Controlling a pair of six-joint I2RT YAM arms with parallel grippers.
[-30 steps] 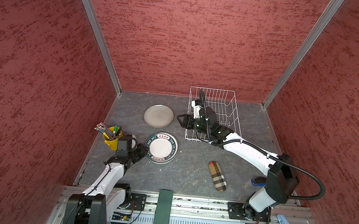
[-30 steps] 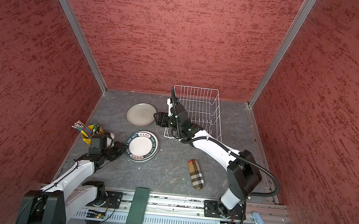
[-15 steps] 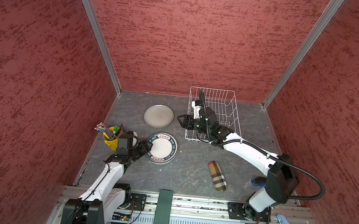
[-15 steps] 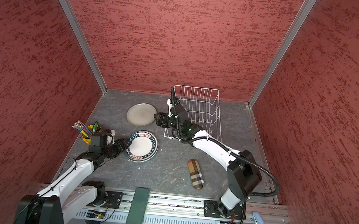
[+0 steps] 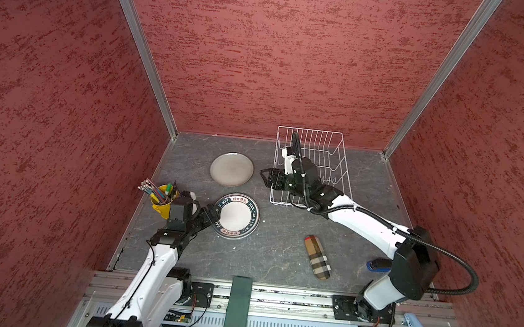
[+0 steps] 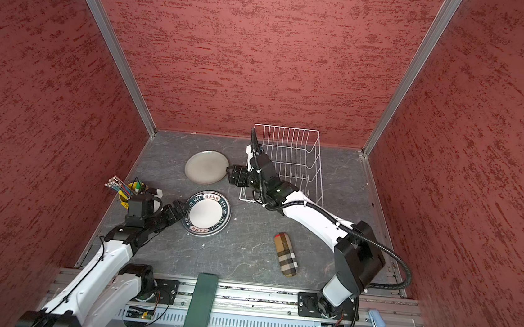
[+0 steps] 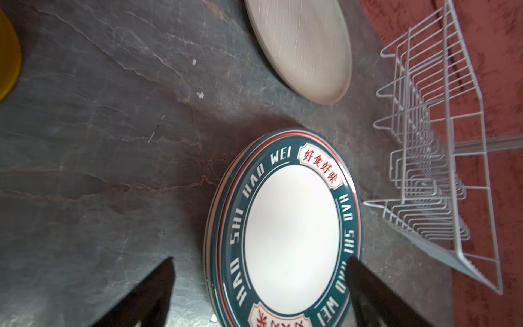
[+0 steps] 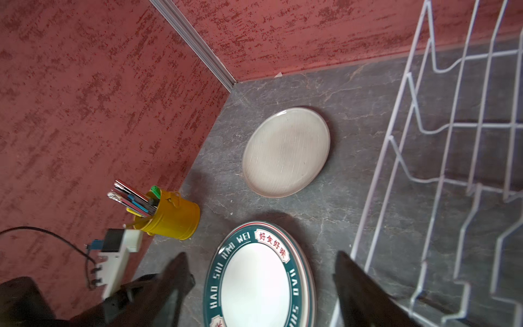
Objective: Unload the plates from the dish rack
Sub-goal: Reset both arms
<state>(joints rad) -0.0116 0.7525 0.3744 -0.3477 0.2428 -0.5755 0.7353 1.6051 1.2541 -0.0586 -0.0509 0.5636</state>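
The white wire dish rack (image 5: pixel 335 164) stands at the back right with no plates in it. A grey-beige plate (image 5: pixel 231 169) lies flat on the table. Nearer the front, a white plate with a dark green lettered rim (image 5: pixel 236 216) lies on top of other plate rims (image 7: pixel 210 226). My left gripper (image 5: pixel 212 213) is open at that stack's left edge. In the left wrist view one of its fingers (image 7: pixel 152 291) is over the table and the other over the green rim. My right gripper (image 5: pixel 267 179) hangs open and empty just left of the rack.
A yellow cup of pens (image 5: pixel 162 199) stands close behind the left gripper by the left wall. A plaid case (image 5: pixel 317 256) lies at the front right, with a blue object (image 5: pixel 378 265) beside the right arm's base. Red walls close three sides.
My left gripper has opened and let go of the green-rimmed plate, which now lies flat on the stack. The right gripper has opened wider, and its arm has hardly moved.
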